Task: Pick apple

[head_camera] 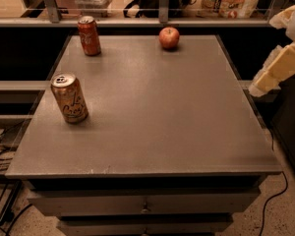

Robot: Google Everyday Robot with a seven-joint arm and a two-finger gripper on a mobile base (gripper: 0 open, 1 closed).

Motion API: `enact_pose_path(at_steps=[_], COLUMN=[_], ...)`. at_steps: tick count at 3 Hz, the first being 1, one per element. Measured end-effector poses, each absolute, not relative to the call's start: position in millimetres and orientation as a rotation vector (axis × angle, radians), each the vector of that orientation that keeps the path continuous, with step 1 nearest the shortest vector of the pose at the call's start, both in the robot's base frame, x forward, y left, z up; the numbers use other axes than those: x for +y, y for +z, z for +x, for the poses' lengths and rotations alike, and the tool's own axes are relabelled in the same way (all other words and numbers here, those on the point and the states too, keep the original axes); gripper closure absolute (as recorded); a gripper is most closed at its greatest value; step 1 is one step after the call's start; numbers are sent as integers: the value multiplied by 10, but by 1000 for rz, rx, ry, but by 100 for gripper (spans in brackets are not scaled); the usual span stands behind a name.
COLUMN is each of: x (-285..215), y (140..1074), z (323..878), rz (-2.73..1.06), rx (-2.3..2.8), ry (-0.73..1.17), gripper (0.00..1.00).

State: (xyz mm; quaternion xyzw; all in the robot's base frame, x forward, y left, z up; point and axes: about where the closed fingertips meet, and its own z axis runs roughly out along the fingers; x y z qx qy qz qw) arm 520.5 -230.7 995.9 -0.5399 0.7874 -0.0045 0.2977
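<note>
Your gripper [278,70] is hovering beyond the right edge of the table [152,127], open or closed I cannot tell, while the apple [169,37] is sitting near the table's far edge, so you are not risking nudging it off the back.

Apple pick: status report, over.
Pincer right of table, apart from apple. Apple at far edge, untouched. Red can, tan can at left, not in the way.

Two cans [89,36] [69,98], one apple [169,38], one gripper [266,81] at right
</note>
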Motion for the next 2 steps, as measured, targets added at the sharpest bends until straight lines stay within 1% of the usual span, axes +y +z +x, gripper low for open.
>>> enact_pose_path(at_steps=[1,2], x=[-2306,-2253], y=[9959,9973], z=[5205,5334], rz=[-1435,-1375], rx=[2092,2063], ry=[-12,0], gripper=[0,0])
